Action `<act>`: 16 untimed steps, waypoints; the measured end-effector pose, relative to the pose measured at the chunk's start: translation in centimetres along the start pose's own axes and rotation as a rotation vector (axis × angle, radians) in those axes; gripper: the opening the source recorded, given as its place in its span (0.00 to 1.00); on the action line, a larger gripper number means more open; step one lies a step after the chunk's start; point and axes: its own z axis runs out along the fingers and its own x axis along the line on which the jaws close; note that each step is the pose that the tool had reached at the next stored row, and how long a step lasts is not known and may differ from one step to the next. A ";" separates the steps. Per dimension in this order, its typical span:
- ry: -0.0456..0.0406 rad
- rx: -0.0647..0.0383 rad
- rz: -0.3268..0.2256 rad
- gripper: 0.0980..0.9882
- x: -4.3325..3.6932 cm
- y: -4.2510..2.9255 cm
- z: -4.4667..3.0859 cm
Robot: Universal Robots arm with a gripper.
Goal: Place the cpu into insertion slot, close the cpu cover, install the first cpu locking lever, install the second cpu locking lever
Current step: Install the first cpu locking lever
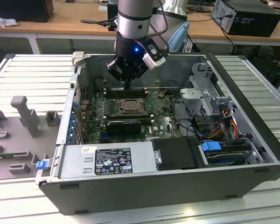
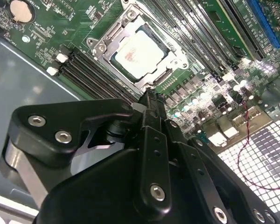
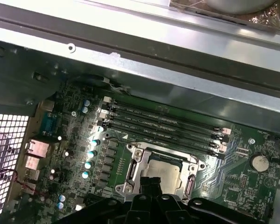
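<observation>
My arm hangs over the open computer case (image 1: 252, 154), near its far wall. Below it lies the green board (image 1: 161, 122). The insertion slot (image 2: 141, 51) sits on the board beside the long black memory slots (image 3: 163, 122). The cpu (image 2: 141, 52) already lies in it, with the cpu cover (image 2: 113, 33) flat around it. My gripper (image 2: 148, 95) has its jaws pressed together, holding nothing, tip just above the slot's edge. If I push down crooked, I think I could scratch the chip or slip onto the board.
</observation>
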 end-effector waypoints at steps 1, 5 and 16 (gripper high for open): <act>-0.0112 0.001 -0.001 0.01 0.07 0.00 0.00; -0.0807 0.018 -0.004 0.01 0.23 0.04 0.02; -0.0935 0.019 0.175 0.01 0.19 0.01 0.37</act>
